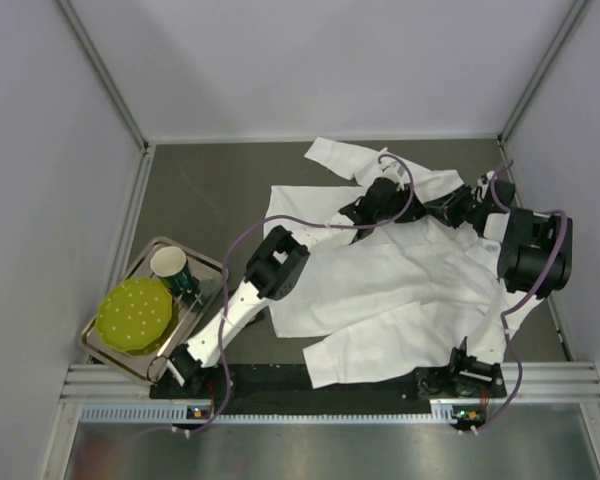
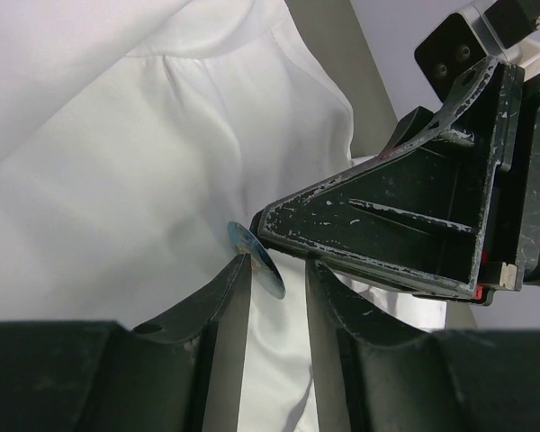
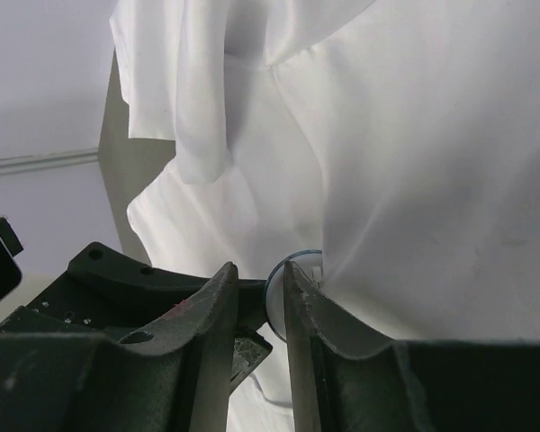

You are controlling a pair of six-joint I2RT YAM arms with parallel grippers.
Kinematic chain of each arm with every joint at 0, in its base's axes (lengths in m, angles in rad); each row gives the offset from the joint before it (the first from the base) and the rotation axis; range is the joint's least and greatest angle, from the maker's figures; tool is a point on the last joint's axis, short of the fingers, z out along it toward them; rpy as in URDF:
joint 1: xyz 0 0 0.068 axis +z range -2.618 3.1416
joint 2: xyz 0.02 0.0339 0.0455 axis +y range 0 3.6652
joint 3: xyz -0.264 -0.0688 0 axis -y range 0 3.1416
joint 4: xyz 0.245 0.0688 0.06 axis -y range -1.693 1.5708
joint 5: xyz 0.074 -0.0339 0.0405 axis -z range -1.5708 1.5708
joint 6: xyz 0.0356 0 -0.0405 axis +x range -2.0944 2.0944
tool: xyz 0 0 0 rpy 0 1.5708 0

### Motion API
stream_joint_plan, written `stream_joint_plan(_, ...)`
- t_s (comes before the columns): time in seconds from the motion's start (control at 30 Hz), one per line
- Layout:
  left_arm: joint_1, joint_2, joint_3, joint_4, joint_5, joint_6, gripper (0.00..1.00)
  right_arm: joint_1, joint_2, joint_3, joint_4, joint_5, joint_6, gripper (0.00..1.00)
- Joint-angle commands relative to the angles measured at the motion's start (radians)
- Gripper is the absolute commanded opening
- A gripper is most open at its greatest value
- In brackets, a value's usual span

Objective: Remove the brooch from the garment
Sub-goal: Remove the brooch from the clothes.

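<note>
The garment (image 1: 380, 280) is a white shirt spread over the dark table. Both grippers meet over its upper part, the left gripper (image 1: 385, 200) coming from the left and the right gripper (image 1: 450, 205) from the right. From above they hide the brooch. In the left wrist view the brooch (image 2: 265, 269) is a small blue-rimmed disc on the cloth (image 2: 117, 180). It rests at one fingertip of my left gripper (image 2: 277, 265), whose jaws stand apart. In the right wrist view the brooch (image 3: 276, 292) leans on one finger of my right gripper (image 3: 256, 270), which is narrowly open.
A metal tray (image 1: 205, 268) at the left front holds a green dotted disc (image 1: 133, 313) and a cup (image 1: 168, 263). Grey walls close in the table on three sides. The right gripper's black body (image 2: 414, 225) fills the right of the left wrist view.
</note>
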Motion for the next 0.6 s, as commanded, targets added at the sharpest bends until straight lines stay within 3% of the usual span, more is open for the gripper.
stream_joint_plan(0.0, 0.0, 0.005, 0.039, 0.055, -0.003, -0.029, 0.35, 0.021, 0.034, 0.024, 0.004, -0.029, -0.014, 0.27)
stream_joint_plan(0.57, 0.008, -0.035, -0.027, 0.02, 0.003, -0.038, 0.3, 0.021, -0.088, 0.02, -0.062, 0.07, -0.062, 0.27)
